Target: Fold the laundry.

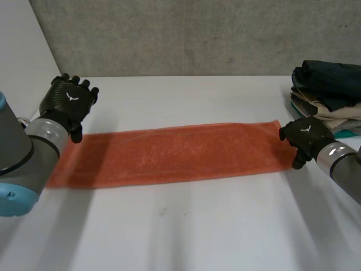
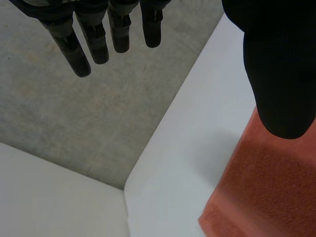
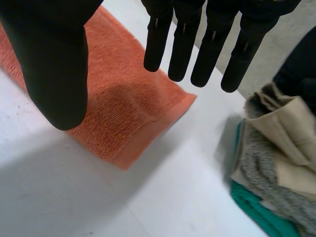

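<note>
Towel (image 1: 169, 152) lies flat between left robot hand (image 1: 69, 100) and right robot hand (image 1: 304, 135), both spread wide at its ends.

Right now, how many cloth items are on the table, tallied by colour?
Orange towel: 1
Dark navy garment: 1
Beige garment: 1
Grey knit garment: 1
Teal garment: 1
Total: 5 visible

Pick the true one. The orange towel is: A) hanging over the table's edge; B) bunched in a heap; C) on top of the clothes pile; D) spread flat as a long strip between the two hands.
D: the orange towel lies flat on the table, the left hand near one end, the right hand at the other.
</note>
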